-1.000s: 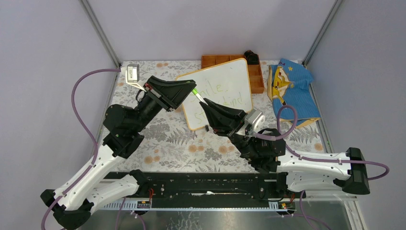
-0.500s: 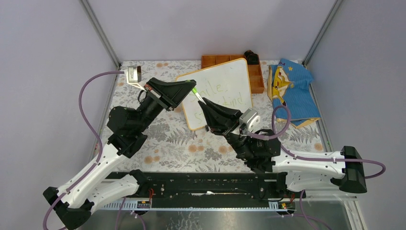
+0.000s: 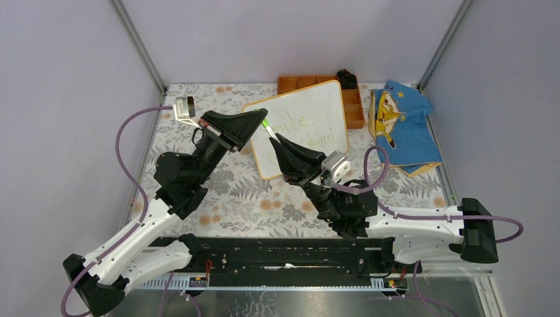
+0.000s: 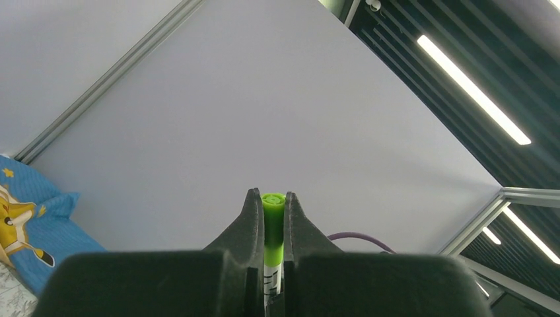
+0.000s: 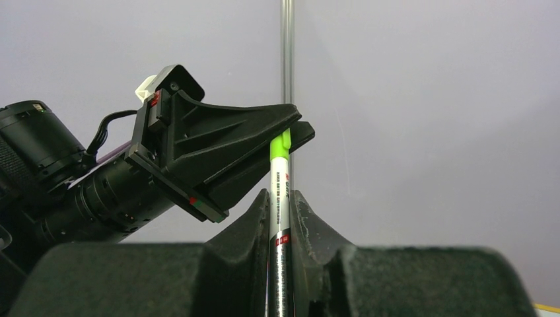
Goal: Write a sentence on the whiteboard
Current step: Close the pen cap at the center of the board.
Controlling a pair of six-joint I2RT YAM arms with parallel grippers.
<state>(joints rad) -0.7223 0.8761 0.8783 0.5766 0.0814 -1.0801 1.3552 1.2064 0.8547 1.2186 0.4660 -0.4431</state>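
We start at the left gripper (image 4: 272, 198). Its two jaws are squeezed tight on the bright green end of a marker (image 5: 280, 173), and the green tip pokes out just past the fingertips. The right gripper (image 5: 280, 195) has its jaws pressed on the silver and black body of the same marker, a bit lower down. So both grippers hold one marker, and it runs like a little bridge from one to the other. From above, the two grippers meet nose to nose over the far left corner of the whiteboard (image 3: 317, 99). The marker is up in the air there, and it does not touch the board. The whiteboard lies at the far middle of the table (image 3: 244, 198), turned a bit slantwise. Its far right part sits over an orange tray (image 3: 355, 112). On the board we see the sentence (image 3: 296, 123) in thin yellow-green letters, in two lines. The grippers hide the start of each line, so we read only "mile" and "kind". A small black thing (image 3: 347, 78) sits at the far end of the tray. To the right of the tray lies a blue cloth (image 3: 409, 122) with stars and a cartoon face. The table has a cover with leaves and flowers on it.
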